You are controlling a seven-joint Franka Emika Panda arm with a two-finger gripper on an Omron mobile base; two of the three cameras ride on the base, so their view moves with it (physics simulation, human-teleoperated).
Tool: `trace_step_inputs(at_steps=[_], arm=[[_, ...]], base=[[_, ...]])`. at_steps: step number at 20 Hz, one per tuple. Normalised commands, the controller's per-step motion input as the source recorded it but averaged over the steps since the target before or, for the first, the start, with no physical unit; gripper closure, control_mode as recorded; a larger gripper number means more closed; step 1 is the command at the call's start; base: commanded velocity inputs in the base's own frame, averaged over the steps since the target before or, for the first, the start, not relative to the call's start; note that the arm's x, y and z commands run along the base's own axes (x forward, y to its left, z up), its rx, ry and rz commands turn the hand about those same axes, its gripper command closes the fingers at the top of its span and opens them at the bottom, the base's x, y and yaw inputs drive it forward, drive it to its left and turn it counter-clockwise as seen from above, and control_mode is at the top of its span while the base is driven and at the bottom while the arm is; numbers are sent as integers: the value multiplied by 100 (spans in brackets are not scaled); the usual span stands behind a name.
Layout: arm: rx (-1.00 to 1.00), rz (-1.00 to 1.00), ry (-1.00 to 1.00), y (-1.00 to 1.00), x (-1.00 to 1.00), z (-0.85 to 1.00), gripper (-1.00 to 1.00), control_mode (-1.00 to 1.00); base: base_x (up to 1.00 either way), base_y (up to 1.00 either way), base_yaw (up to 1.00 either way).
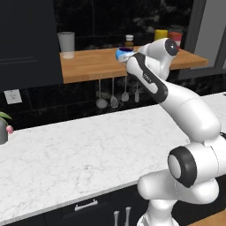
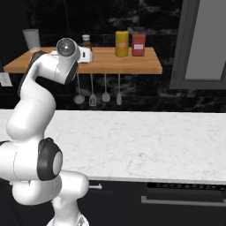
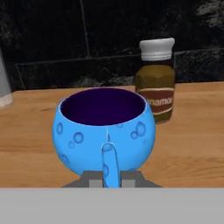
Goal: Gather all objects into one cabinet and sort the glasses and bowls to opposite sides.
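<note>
Wooden shelf [image 3: 192,131] carries the blue mug [image 3: 105,127], sitting just beside a brown spice jar [image 3: 156,83]. My gripper [image 3: 109,177] is pinched on its handle; the handle grip could slip on lift, and a swing could clip the jar.

The light wooden shelf [image 1: 88,66] carries a frosted tumbler [image 1: 66,44] at its left, a blue mug [image 3: 104,129], a brown spice jar [image 3: 155,83] just behind, and yellow [image 2: 122,43] and red [image 2: 138,43] jars at its right
</note>
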Motion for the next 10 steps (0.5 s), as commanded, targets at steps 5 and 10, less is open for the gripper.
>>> trace_step_inputs(at_steps=[5, 10], arm=[[1, 0, 9, 0, 0, 36, 100, -100], [0, 0, 10, 7, -8, 14, 100, -100]], base=[[0, 0, 0], [0, 0, 0]])
